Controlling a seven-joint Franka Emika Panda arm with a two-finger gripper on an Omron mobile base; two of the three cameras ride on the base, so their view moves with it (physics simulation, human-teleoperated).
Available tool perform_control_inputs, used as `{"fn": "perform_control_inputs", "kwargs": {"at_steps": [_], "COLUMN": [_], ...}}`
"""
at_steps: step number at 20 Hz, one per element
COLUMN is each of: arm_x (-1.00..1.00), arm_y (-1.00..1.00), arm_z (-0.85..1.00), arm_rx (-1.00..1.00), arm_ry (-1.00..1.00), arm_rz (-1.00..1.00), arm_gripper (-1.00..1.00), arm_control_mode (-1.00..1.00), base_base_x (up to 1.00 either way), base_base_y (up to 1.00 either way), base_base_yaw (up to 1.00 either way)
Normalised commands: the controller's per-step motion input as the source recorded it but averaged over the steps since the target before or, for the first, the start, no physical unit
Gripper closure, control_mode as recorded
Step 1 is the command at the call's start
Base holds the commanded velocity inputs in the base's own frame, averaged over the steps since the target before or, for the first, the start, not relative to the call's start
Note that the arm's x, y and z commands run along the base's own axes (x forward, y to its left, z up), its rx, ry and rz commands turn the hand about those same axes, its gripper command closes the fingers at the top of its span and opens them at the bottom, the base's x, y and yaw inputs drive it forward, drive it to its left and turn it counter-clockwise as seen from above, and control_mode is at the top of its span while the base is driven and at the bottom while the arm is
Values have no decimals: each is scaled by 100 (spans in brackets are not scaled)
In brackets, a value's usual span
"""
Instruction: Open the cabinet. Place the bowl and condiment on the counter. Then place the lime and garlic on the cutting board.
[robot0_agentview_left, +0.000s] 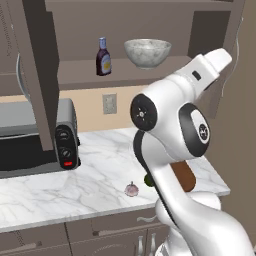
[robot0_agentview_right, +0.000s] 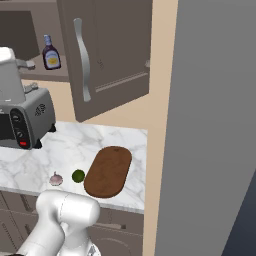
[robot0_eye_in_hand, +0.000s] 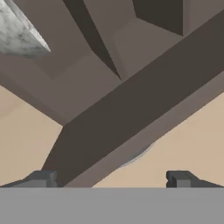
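Cabinet (robot0_agentview_left: 40, 75) doors stand open; gripper (robot0_eye_in_hand: 109, 179), spread wide, should approach the shelf's bowl (robot0_agentview_left: 147, 52) rim squarely.

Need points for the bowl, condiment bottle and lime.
bowl (robot0_agentview_left: 147, 52), left base view, front of its outer wall.
condiment bottle (robot0_agentview_left: 103, 62), left base view, its label.
lime (robot0_agentview_right: 78, 175), right base view, middle of the fruit.

To my left I see a grey toaster oven (robot0_agentview_left: 37, 142) with dark knobs. A wall outlet (robot0_agentview_left: 109, 103) sits on the beige wall behind. Low drawers (robot0_agentview_left: 115, 227) with silver pulls run below.
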Motion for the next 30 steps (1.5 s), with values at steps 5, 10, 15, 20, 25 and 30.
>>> {"fn": "perform_control_inputs", "kwargs": {"at_steps": [5, 10, 15, 20, 25, 30], "arm_x": [39, 32, 24, 27, 19, 17], "arm_y": [0, -1, -3, -12, -26, -24], "arm_z": [0, -3, -14, -8, 0, 0], "arm_rx": [-4, -3, -3, -1, 0, 0], "arm_ry": [6, 4, 0, 0, 3, 5], "arm_rz": [-10, -13, -14, -7, -2, -2], "arm_gripper": [-100, -100, -100, -100, -100, -100], "arm_control_mode": [-100, -100, -100, -100, -100, -100], "base_base_x": [0, 0, 0, 0, 0, 0], "base_base_y": [0, 0, 0, 0, 0, 0], "base_base_yaw": [0, 0, 0, 0, 0, 0]}}
